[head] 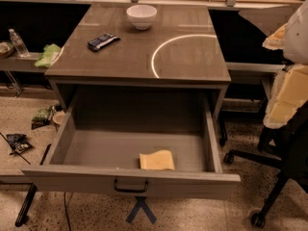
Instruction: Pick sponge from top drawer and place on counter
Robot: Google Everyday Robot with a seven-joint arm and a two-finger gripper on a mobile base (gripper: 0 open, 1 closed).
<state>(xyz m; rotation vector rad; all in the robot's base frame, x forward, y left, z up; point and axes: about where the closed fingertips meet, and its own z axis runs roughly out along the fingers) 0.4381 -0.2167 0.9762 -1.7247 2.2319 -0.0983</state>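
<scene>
- The top drawer (72, 178) stands wide open with its bar handle (131, 186) facing us. And there's the sponge (157, 160): a yellow slab lying flat on the drawer floor, close against the front panel, a little right of centre.
- The pincer (285, 94) hangs at the far right edge of the view, beside the counter's corner and well apart from the sponge. It is wide open.
- By my reading the reach hasn't begun: nothing grabbed, nothing placed.
- Risk one: the sponge sits tight to the front panel, so a descent from above could clip that edge or the right drawer wall and jolt the drawer.
- Risk two: the sponge is thin and flat, so a shallow pinch may slide over it, or catch only a corner and drop it on the lift.
- Risk three: on the counter (134, 61), a white bowl (141, 16) and a dark packet (103, 41) hold the back and left. A careless set-down there would knock them. The bare stretch by the white arc (155, 57) looks the safer landing.
- The chair (269, 177) at right crowds the arm's side.
</scene>
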